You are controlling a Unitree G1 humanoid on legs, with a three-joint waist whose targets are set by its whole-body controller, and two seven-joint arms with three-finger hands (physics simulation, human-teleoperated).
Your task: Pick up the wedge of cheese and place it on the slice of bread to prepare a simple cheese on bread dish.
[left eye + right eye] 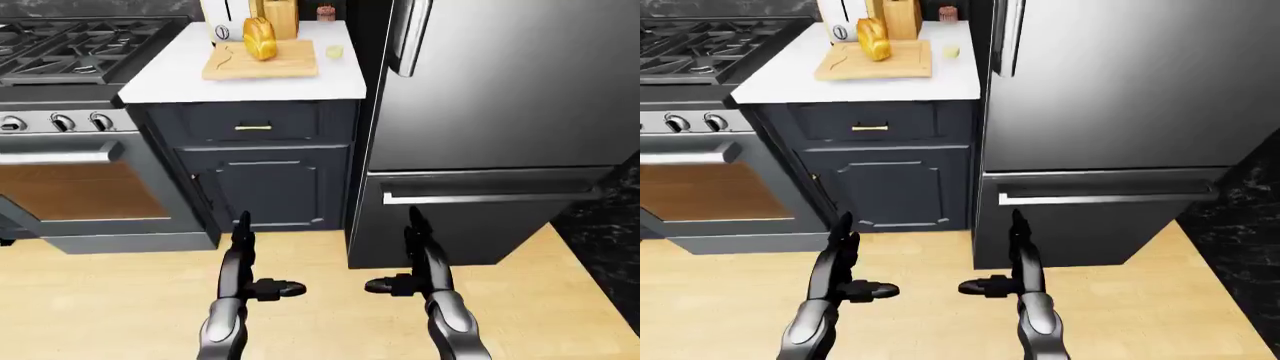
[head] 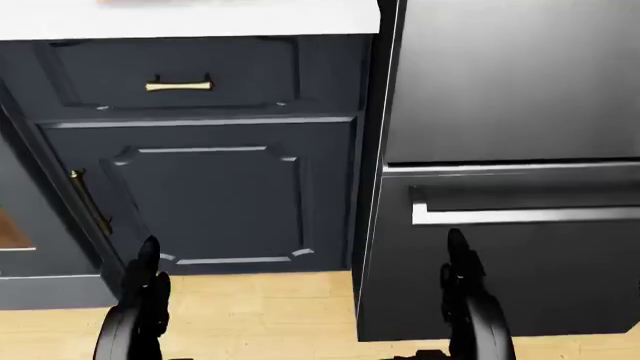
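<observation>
A golden slice of bread [image 1: 259,37] stands upright on a wooden cutting board [image 1: 262,64] on the white counter [image 1: 165,79], at the top of the left-eye view. A small pale yellow wedge of cheese [image 1: 334,51] lies on the counter just right of the board. My left hand [image 1: 265,259] and right hand [image 1: 397,255] are both open and empty. They are held low over the wooden floor, far below the counter, with fingers pointing up and thumbs turned toward each other.
A dark cabinet with a drawer [image 1: 252,127] and a door carries the counter. A gas stove and oven [image 1: 70,120] stand to its left and a steel fridge [image 1: 500,97] to its right. A white toaster [image 1: 222,19], a knife block [image 1: 281,16] and a small jar [image 1: 325,12] stand beyond the board.
</observation>
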